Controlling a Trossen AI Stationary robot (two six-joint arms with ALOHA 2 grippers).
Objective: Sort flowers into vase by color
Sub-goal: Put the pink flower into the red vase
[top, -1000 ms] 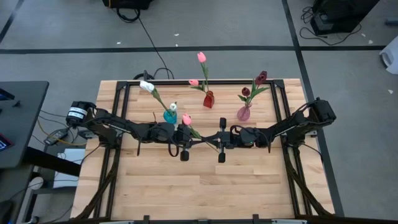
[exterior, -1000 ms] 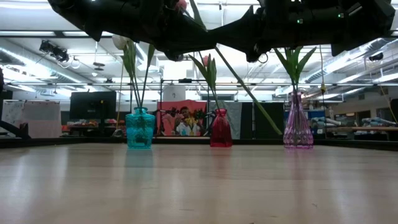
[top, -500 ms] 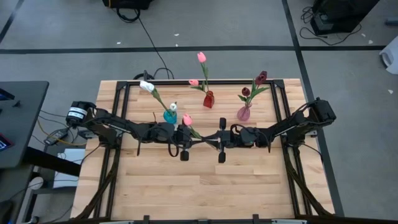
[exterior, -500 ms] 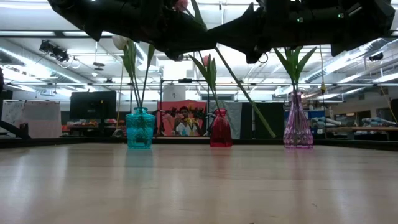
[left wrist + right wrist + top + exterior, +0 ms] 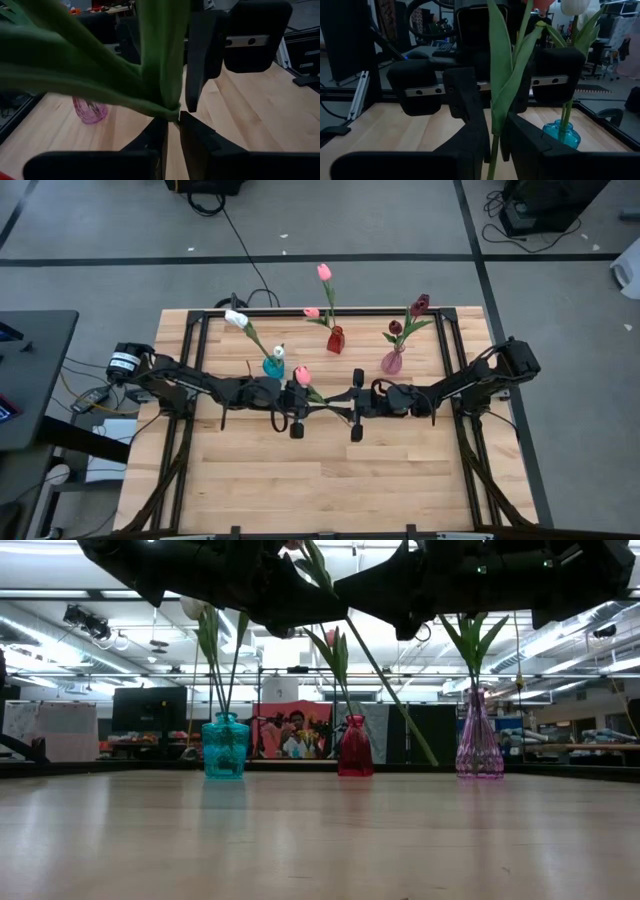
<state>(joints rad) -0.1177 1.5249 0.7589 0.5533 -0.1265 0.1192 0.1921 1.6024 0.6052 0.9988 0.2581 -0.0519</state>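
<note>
A pink tulip [image 5: 302, 373] with a long green stem and leaves is held in the air between my two grippers, above the middle of the table. My left gripper [image 5: 318, 402] comes from the table's left and my right gripper [image 5: 338, 406] from its right; they meet tip to tip, the left shut on the stem, the right partly open around it. A teal vase [image 5: 273, 366] holds white tulips, a red vase [image 5: 335, 340] holds pink ones, and a pink glass vase [image 5: 392, 362] holds dark maroon ones. All three stand on the table's far half. My left gripper [image 5: 172, 125] pinches the pink tulip's stem [image 5: 173, 115] between its two fingers, just where the leaves join it. The fingers come level from the table's left and lie across the stem. The tulip is lifted clear. My right gripper [image 5: 494, 145] has opened a little and has the same stem [image 5: 494, 142] loose between its two fingers, below the leaves. It comes level from the table's right, across the stem. The stem slants down below the grippers, and its lower end [image 5: 433, 760] hangs clear of the table.
The three vases stand in a row behind the grippers, the pink glass one [image 5: 354, 748] nearest the hanging stem end. The wooden tabletop [image 5: 320, 480] stretches bare toward the near edge. A black frame rail [image 5: 460, 440] runs along each side of the table.
The hanging stem has tipped slightly steeper: in the low view its lower end has swung a little toward the red vase. Both grippers stay where they were.
</note>
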